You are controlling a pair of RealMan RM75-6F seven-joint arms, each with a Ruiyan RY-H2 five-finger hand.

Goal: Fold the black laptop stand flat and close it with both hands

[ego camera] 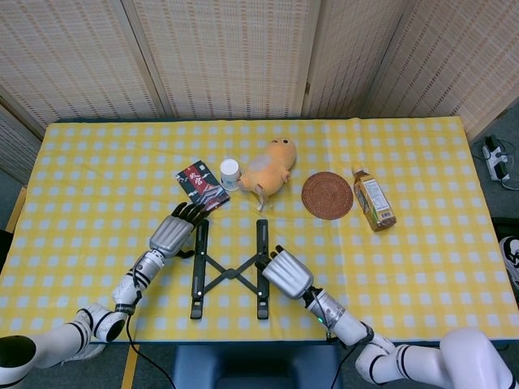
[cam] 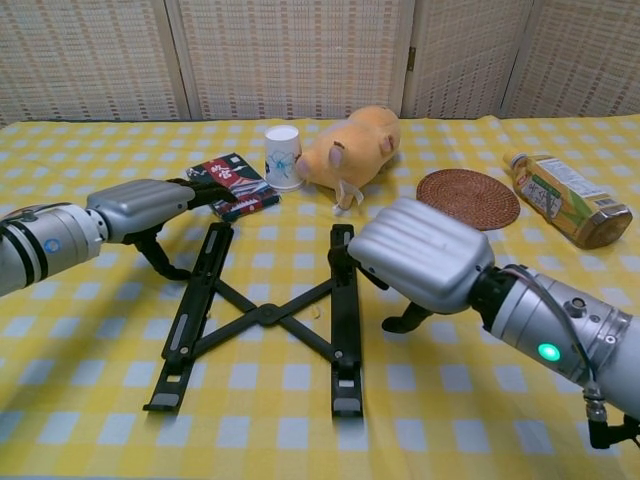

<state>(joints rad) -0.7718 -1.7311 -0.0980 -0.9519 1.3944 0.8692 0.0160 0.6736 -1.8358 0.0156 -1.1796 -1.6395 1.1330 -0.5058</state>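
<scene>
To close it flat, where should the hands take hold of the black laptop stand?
Probably the two long rails of the black laptop stand, each from its outer side, pushing inward: it lies open, its crossed struts pivoting at the centre.

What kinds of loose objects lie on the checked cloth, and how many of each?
Laptop stand: 1
Snack packet: 1
Paper cup: 1
Plush toy: 1
Woven coaster: 1
Drink bottle: 1
Total: 6

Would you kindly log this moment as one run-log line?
stand: laptop stand open in X, flat on table | left hand: at left rail | right hand: at right rail, grip unclear | fold: not done
</scene>
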